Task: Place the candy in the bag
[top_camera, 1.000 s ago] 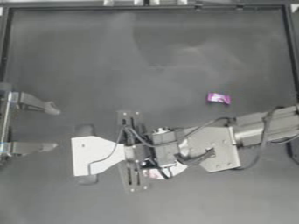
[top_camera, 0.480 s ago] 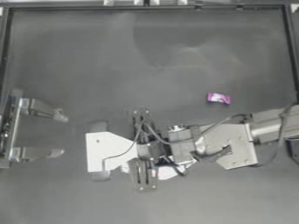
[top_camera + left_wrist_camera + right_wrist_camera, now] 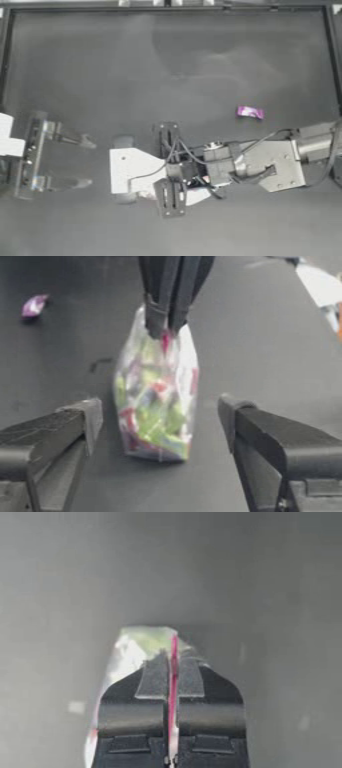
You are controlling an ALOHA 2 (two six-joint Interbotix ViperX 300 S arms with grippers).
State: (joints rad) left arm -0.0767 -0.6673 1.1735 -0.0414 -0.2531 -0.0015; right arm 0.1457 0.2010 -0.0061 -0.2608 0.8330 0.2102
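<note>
Left hand [image 3: 157, 426] spread wide, low over worktop [image 3: 167, 65], facing bag [image 3: 157, 401]. Bag held upright by zip rim, pinched in right hand [image 3: 172, 677]. Farther off, candy [image 3: 250, 112] lies loose on worktop. Candy not yet bagged; bag looks unopened.

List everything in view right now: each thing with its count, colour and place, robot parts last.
Clear plastic zip bag with a pink-red zip strip: one, colourful sweets showing through, near the table's lower middle, hanging from the right gripper by its strip.
Small candy in a shiny pink-magenta wrapper: one, lying loose on the table, right of centre, apart from the bag.
Dark table: one, dark grey, under everything.
Right gripper: one, dark jaws shut on the bag's zip strip, reaching in from the right to the lower middle.
Left gripper: one, dark jaws open, at the left side, facing the bag without touching it.
</note>
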